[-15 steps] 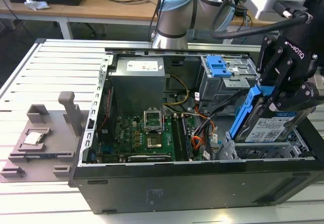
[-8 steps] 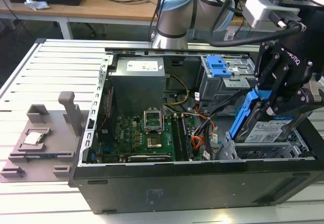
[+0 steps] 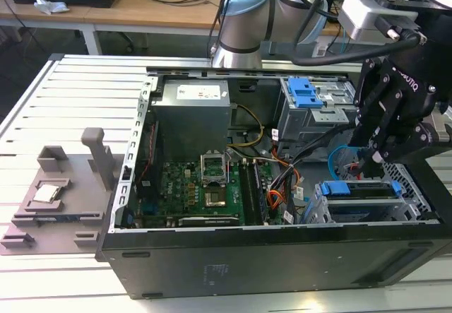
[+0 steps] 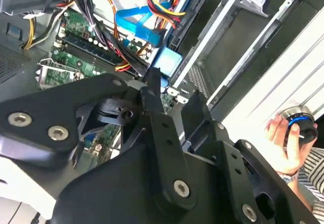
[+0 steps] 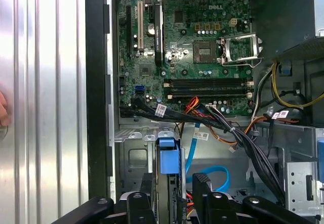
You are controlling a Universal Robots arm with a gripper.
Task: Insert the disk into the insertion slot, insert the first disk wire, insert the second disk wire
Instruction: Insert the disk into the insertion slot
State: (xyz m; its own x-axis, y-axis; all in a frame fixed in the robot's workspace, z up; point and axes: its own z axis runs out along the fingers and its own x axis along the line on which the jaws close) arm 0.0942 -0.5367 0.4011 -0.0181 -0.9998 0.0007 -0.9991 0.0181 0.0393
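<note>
Well off toward the exterior view's left of the insertion slot (image 3: 415, 198), a grey fixture (image 3: 63, 186) lies on the slatted table (image 3: 85, 94), outside the computer case (image 3: 247, 263). Nearer the slot, inside the case, comes the motherboard (image 3: 205, 186), then a loop of blue cable (image 3: 337, 154) just beside the slot. The disk (image 3: 360, 191) appears to sit inside the slot already, its blue carrier along the top edge. Right above the slot hangs the gripper (image 3: 369, 163). In both wrist views its fingers (image 5: 200, 186) stand partly apart with nothing visibly between them, pointing down past the carrier's blue tab (image 5: 168, 155). I judge the wire work to be the step in hand. To do it well, grip the plug squarely close to its end, keep it lined up with the disk's connector, press straight, and avoid snagging the black wire bundle (image 5: 243, 143) crossing beside the slot.
</note>
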